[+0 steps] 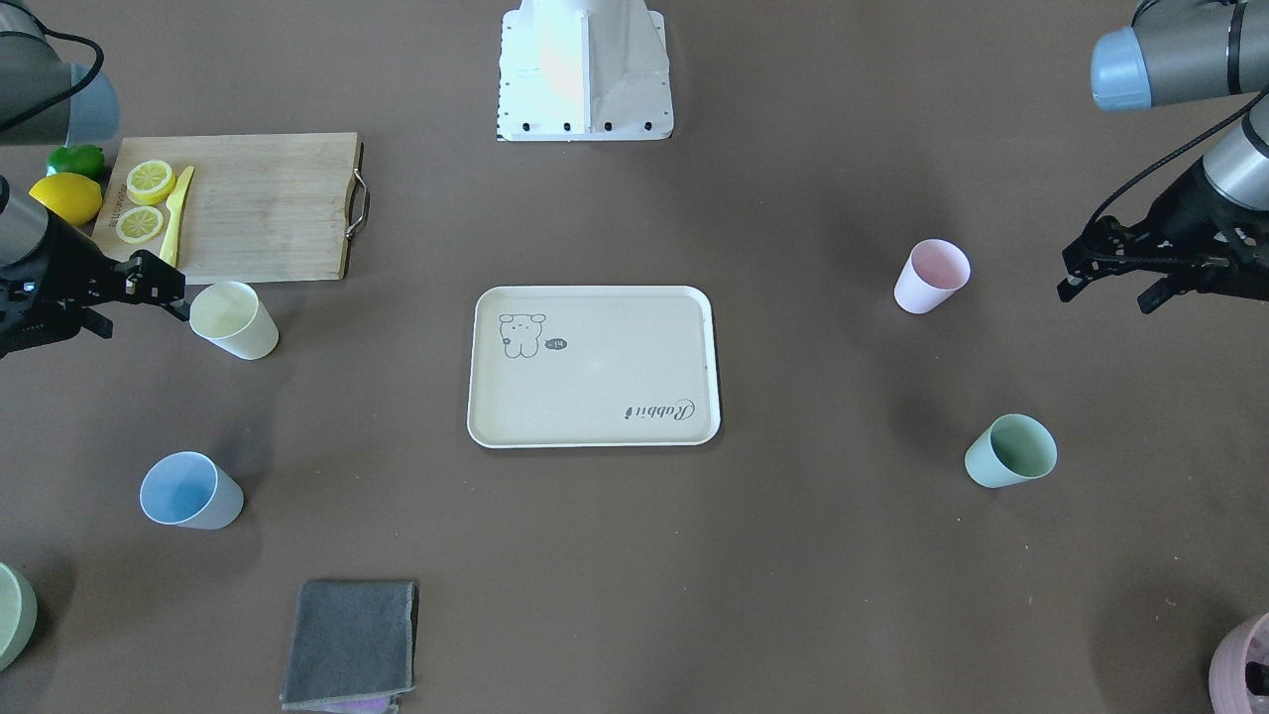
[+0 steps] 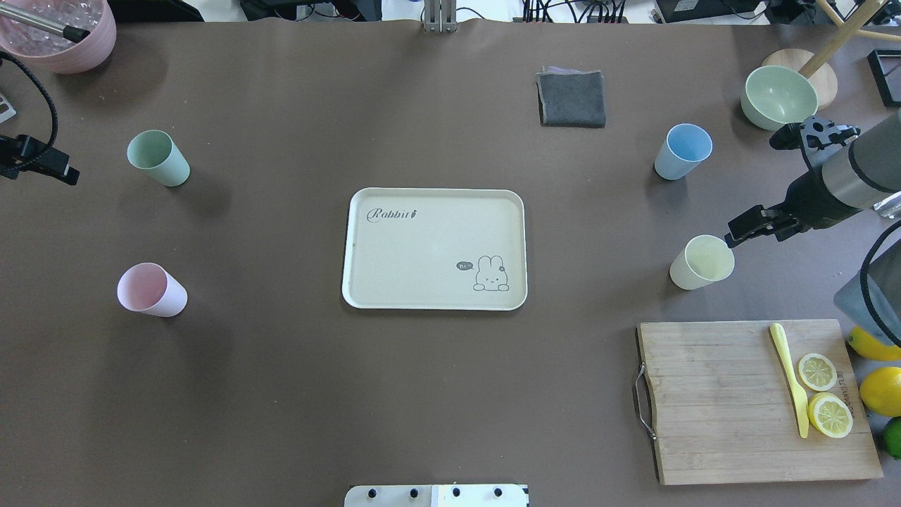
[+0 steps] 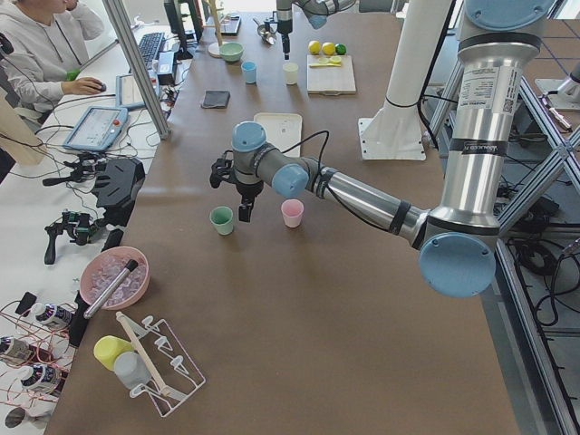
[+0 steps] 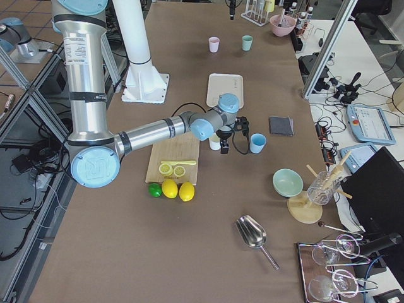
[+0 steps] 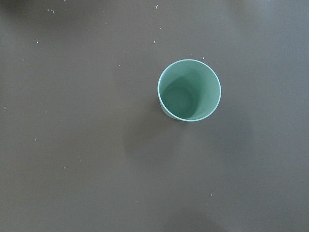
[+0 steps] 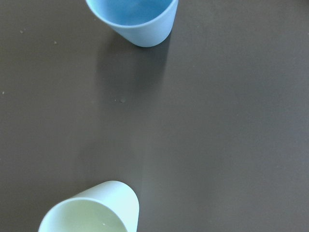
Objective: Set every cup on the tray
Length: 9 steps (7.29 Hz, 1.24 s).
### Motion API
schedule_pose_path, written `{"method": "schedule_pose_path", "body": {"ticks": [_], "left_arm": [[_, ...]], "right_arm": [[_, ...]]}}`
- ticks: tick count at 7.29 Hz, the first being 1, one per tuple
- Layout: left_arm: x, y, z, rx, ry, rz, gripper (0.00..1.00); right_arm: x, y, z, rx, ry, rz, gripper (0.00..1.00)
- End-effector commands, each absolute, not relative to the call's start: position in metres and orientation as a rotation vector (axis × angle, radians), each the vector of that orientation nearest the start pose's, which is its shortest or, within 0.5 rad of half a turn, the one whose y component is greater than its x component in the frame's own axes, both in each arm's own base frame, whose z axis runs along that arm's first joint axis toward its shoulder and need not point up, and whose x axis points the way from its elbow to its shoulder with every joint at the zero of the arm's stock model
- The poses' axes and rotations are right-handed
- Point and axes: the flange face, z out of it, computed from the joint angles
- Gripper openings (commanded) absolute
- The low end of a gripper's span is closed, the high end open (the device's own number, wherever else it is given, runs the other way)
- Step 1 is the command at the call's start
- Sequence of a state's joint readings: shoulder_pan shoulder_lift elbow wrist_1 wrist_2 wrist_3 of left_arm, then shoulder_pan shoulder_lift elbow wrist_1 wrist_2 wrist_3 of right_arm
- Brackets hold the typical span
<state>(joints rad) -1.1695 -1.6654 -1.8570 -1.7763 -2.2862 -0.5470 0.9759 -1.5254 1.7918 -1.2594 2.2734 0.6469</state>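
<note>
The cream tray (image 2: pixel 422 246) lies in the middle of the table with nothing on it. All four cups stand upright on the table, off the tray. The pale yellow cup (image 2: pixel 701 262) and the light blue cup (image 2: pixel 683 151) are on my right side. The pink cup (image 2: pixel 151 289) and the mint green cup (image 2: pixel 158 158) are on my left. My right gripper (image 2: pixel 746 229) is open and empty, just beside the yellow cup's rim. My left gripper (image 1: pixel 1069 278) is open and empty, above the table near the mint cup (image 5: pixel 189 90).
A wooden cutting board (image 2: pixel 725 401) with lemon slices and a yellow knife lies front right, with whole lemons beside it. A grey cloth (image 2: pixel 571 98) and a pale-green bowl (image 2: pixel 778 96) are at the far right. A pink pot (image 2: pixel 60 32) is at the far left corner.
</note>
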Motion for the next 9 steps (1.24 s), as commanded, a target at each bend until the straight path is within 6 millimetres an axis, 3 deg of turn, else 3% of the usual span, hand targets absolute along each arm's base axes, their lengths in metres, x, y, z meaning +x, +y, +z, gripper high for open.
{"method": "schedule_pose_path", "body": {"ticks": [1,2,3,4,7,9], "left_arm": [[0.145,-0.514,0.444,0.18,0.876,0.061,0.98],[0.145,-0.515,0.444,0.178,0.876,0.059,0.98],[0.15,-0.514,0.452,0.162,0.871,0.063,0.98],[0.157,-0.512,0.454,0.135,0.874,0.04,0.98],[0.205,-0.488,0.46,0.062,0.877,0.087,0.97],[0.232,-0.47,0.467,0.024,0.872,0.143,0.93]], "right_arm": [[-0.257,-0.463,0.495,0.032,-0.862,-0.158,0.75],[-0.266,-0.463,0.5,0.024,-0.845,-0.157,0.58],[-0.268,-0.462,0.501,0.017,-0.847,-0.161,0.22],[-0.269,-0.462,0.498,0.02,-0.851,-0.162,0.0],[-0.287,-0.48,0.444,0.037,-0.921,-0.135,0.0],[-0.313,-0.498,0.384,0.039,-0.973,-0.072,0.0]]}}
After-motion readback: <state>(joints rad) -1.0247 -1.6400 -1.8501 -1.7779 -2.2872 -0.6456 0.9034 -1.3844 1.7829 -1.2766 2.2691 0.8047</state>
